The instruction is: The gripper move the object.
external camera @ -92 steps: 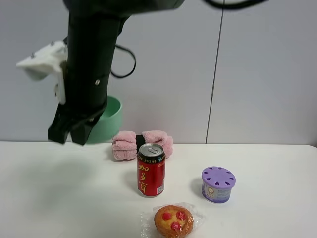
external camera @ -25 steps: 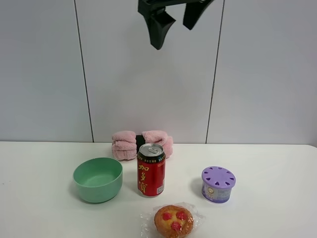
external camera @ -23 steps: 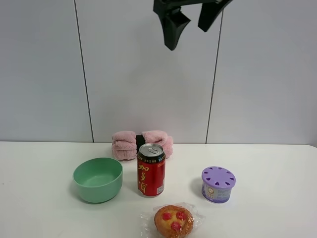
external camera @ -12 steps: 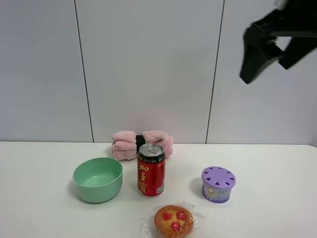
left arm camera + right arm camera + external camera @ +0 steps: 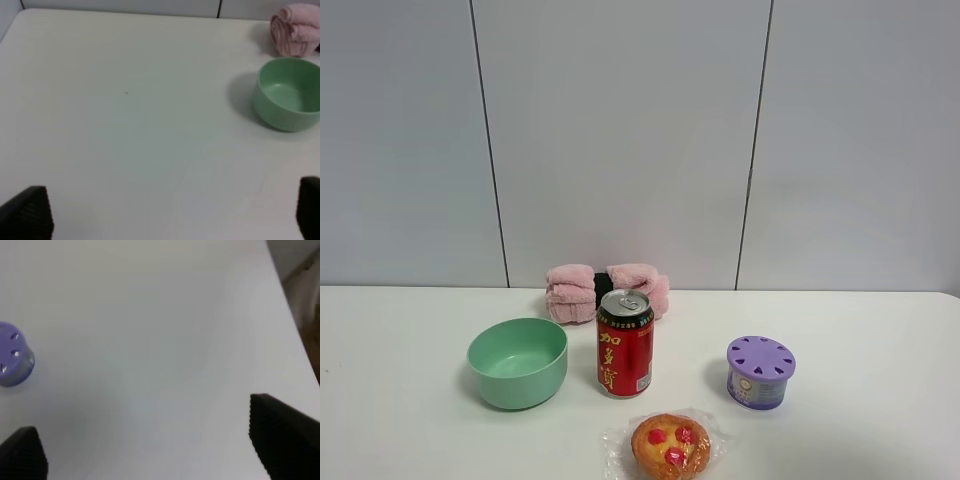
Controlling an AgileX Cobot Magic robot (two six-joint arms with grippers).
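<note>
Bowl [image 5: 518, 362] on the white table [image 5: 400, 400], mint green, smooth, round and upright, just left of the red can [image 5: 625, 343].

Since the earliest view, where an arm held the bowl up in the air, it has come to rest in front of the pink towel [image 5: 607, 290]; the arm seen at the upper right half a second ago has left the high view. Left gripper [image 5: 165, 210] and right gripper [image 5: 150, 440] each hang above bare table, fingers spread wide, holding nothing.

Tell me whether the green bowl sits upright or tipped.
Upright and empty: the green bowl rests flat on the table, rim level, bare inside.
</note>
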